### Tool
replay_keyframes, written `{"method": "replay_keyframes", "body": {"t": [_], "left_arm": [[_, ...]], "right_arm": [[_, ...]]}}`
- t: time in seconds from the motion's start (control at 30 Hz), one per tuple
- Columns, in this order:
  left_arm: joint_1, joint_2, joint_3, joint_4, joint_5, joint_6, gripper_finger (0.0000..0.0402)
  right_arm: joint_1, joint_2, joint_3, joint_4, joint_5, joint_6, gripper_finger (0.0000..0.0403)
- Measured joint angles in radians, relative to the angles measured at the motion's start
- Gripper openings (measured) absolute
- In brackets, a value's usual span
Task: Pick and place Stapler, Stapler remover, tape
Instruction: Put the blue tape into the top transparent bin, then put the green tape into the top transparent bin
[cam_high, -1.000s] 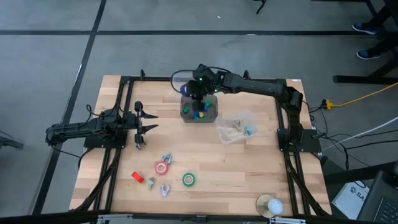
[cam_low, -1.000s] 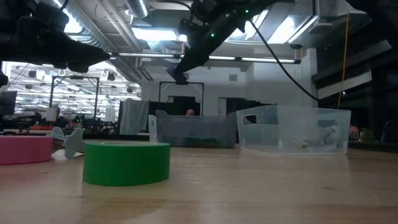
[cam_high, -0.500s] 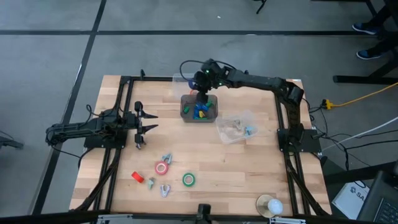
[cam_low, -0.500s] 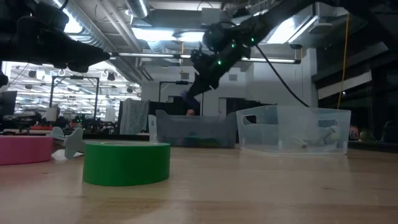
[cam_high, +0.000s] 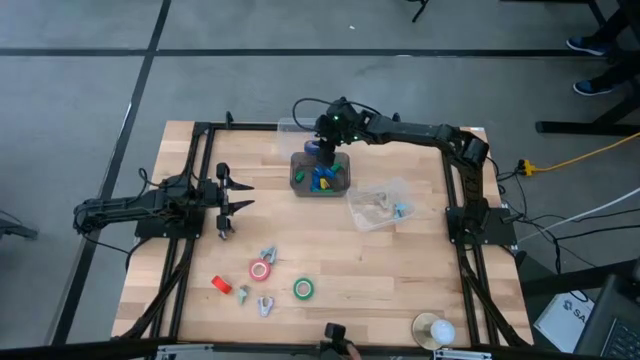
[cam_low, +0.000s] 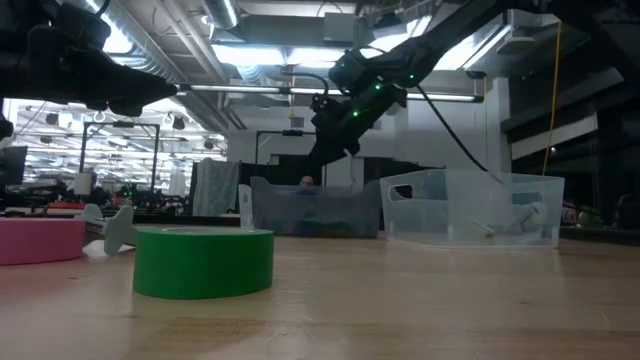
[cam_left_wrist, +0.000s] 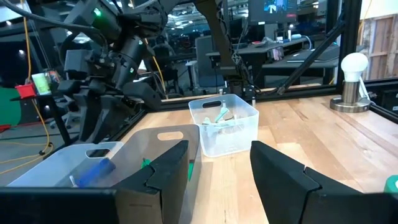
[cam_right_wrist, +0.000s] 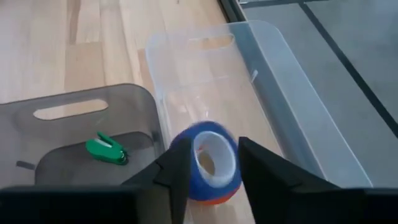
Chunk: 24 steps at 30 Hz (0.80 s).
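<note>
My right gripper (cam_right_wrist: 214, 150) (cam_high: 321, 150) hangs over the far bins with nothing between its fingers, above the clear far bin (cam_right_wrist: 273, 93). A pink-red tape roll (cam_high: 260, 268) and a green tape roll (cam_high: 303, 289) (cam_low: 203, 262) lie flat on the near part of the table. Beside them are a red stapler (cam_high: 221, 284) and grey stapler removers (cam_high: 268, 256) (cam_high: 265, 306). My left gripper (cam_high: 224, 200) (cam_left_wrist: 219, 163) waits open at the table's left side, touching nothing. My right gripper has let go of the blue tape roll. The fingers point down from above. The roll's pale hole faces the wrist camera. It is down in the clear far bin, below the gripper.
A grey bin (cam_high: 297, 172) (cam_right_wrist: 93, 112) with small green, blue and yellow pieces stands just near of the clear far bin. Another clear bin (cam_high: 400, 188) (cam_left_wrist: 224, 124) holding removers sits to its right. A white lamp (cam_high: 433, 330) stands at the near right edge.
My right gripper has come down toward the bins and shifted a little toward the table's right. It now hangs lower over the far bins than a second ago.
</note>
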Motion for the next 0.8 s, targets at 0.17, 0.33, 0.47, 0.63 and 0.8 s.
{"method": "replay_keyframes", "body": {"t": [0.17, 0.33, 0.47, 0.63, 0.8], "left_arm": [[0.0, 0.0, 0.0, 0.0, 0.0, 0.0, 0.0169], [0.0, 0.0, 0.0, 0.0, 0.0, 0.0, 0.0169], [0.0, 0.0, 0.0, 0.0, 0.0, 0.0, 0.0169], [0.0, 0.0, 0.0, 0.0, 0.0, 0.0, 0.0169], [0.0, 0.0, 0.0, 0.0, 0.0, 0.0, 0.0169]], "right_arm": [[0.001, 0.0, 0.0, 0.033, 0.0, 0.0, 0.0169], [0.018, 0.0, 0.001, 0.066, 0.001, 0.001, 0.0185], [0.046, 0.0, 0.026, 0.067, 0.0, 0.024, 0.0183], [0.103, 0.0, 0.07, 0.046, 0.0, 0.02, 0.0172], [0.183, 0.0, 0.112, -0.009, -0.002, 0.017, 0.0165]]}}
